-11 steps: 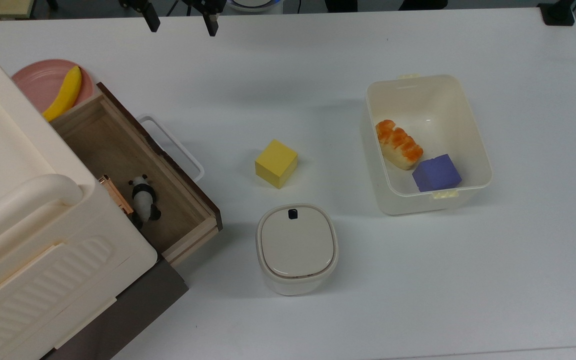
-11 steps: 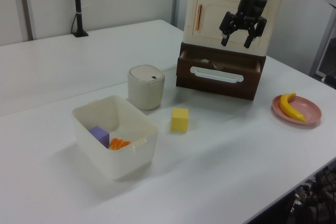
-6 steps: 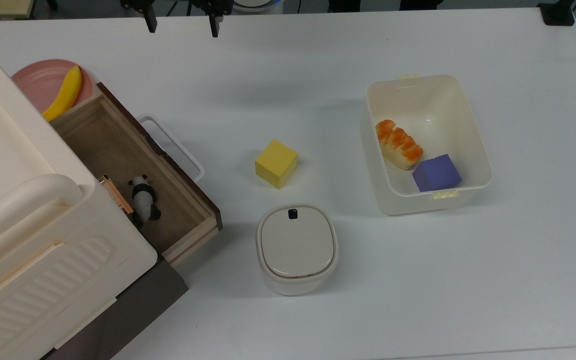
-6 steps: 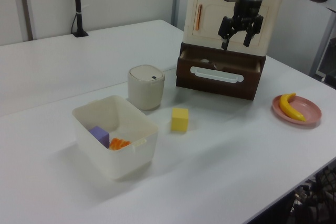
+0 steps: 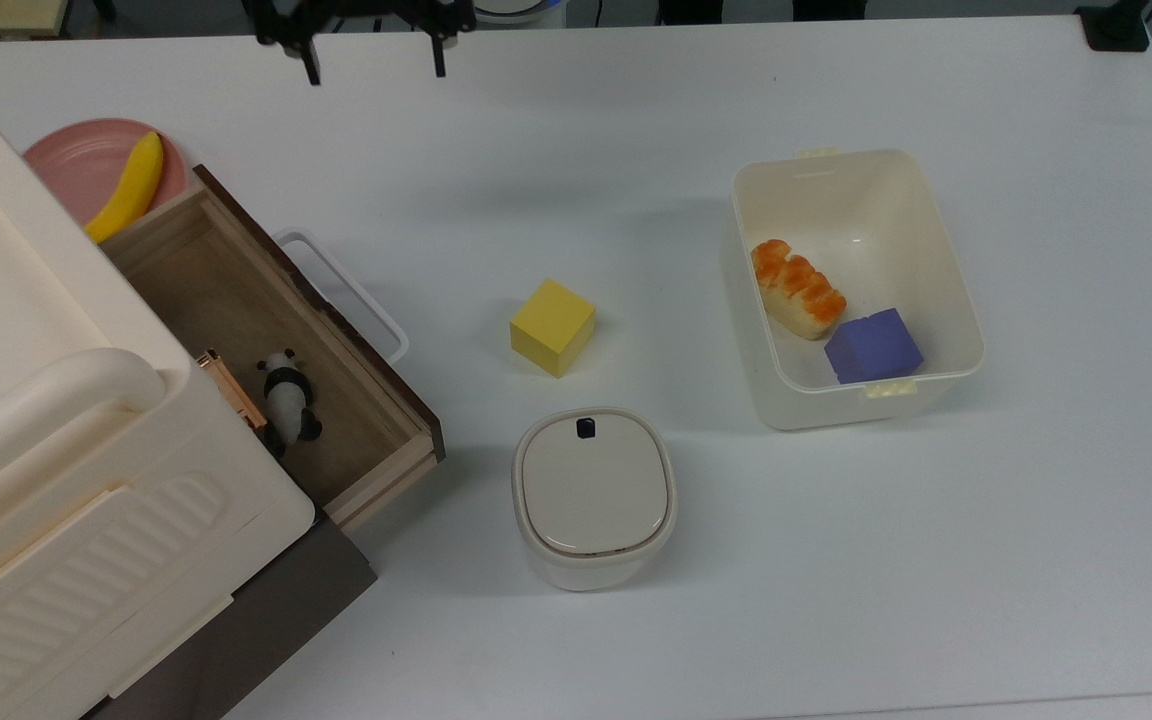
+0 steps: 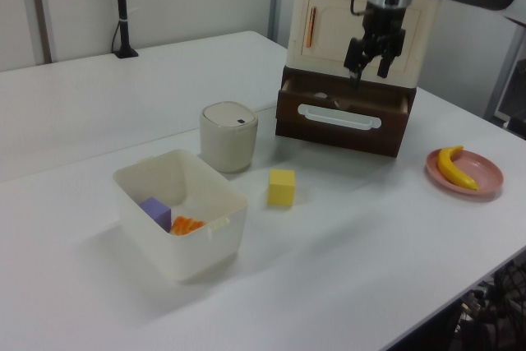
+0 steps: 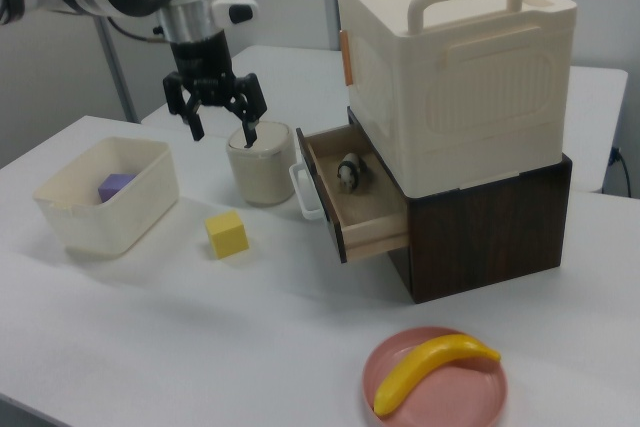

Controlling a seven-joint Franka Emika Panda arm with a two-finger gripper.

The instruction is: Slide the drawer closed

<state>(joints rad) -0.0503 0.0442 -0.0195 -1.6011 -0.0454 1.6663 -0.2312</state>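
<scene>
Approach step: drawer pulled out from the dark base under the cabinet, panda toy inside. Tool hangs above the worktop, fingers spread, empty. Next, I judge: descend to the white handle, push in.

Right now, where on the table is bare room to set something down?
Bare: the wide strip of table below the open bin and lidded canister in the top view, and the strip above the yellow cube. Crowded: around the open drawer, cube and canister.
</scene>
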